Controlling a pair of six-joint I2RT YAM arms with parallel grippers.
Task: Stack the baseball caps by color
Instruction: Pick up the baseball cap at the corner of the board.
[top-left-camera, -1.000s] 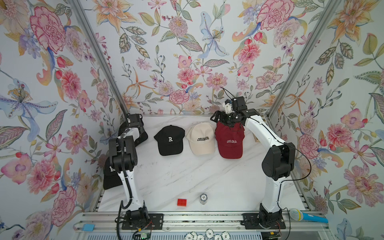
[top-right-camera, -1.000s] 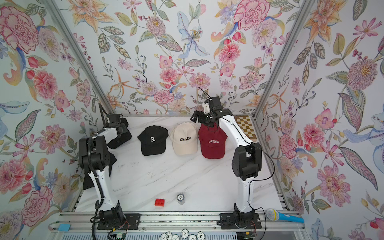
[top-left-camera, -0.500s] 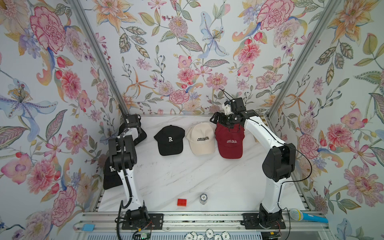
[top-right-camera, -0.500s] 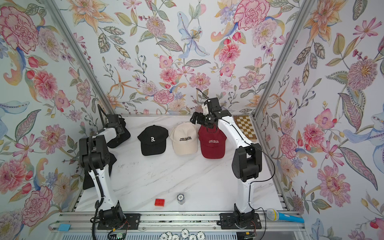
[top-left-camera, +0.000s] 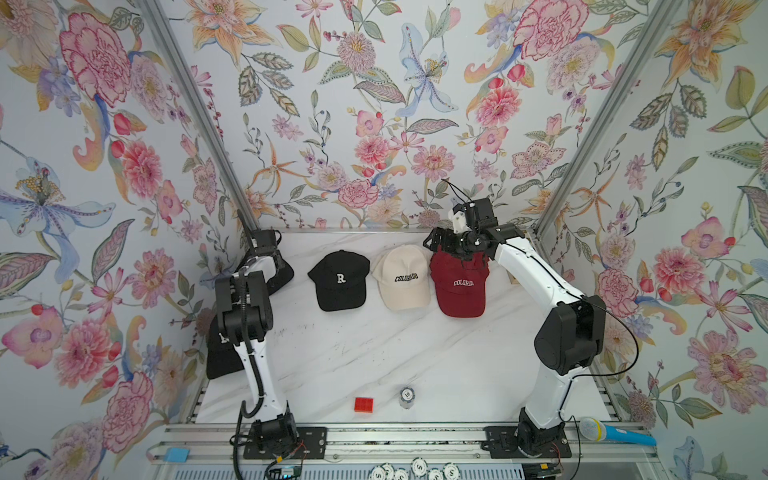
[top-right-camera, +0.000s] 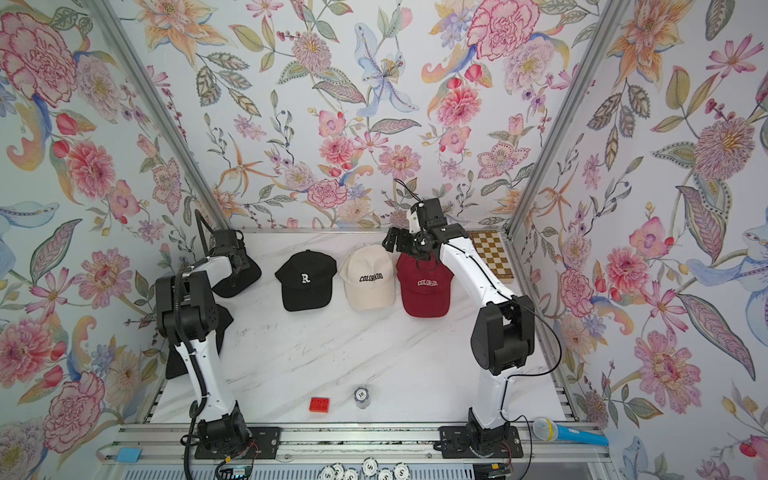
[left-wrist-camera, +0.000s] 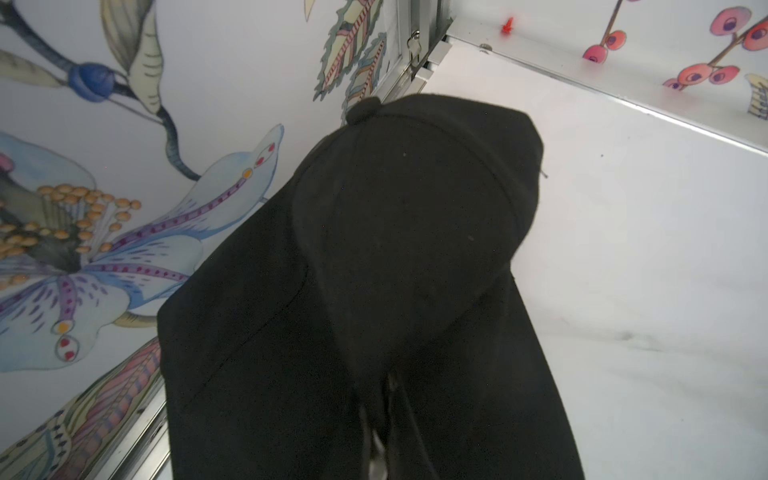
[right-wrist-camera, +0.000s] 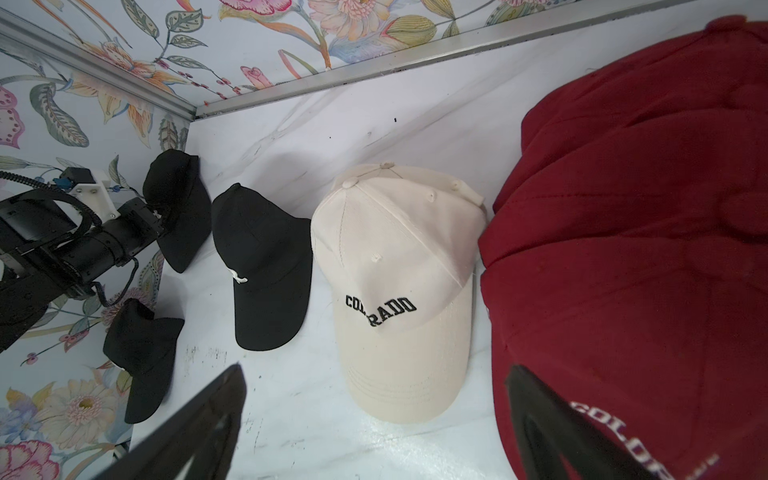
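Far-left corner of the bench (top-left-camera: 374, 353): we note the left jaws clamped tight on a black cap (left-wrist-camera: 407, 232), close against the wall. We cannot tell whether it rests on the bench. A second black cap (top-left-camera: 220, 357) lies at the left edge, nearer the front, partly behind the left arm (top-left-camera: 257, 365).

Back row, brims toward the front, side by side: black "R" cap (top-left-camera: 340, 282), cream "COLORADO" cap (top-left-camera: 405, 278), dark red pile (top-left-camera: 461, 286).

The right jaws stand wide over the dark red pile's crown, gripping nothing.
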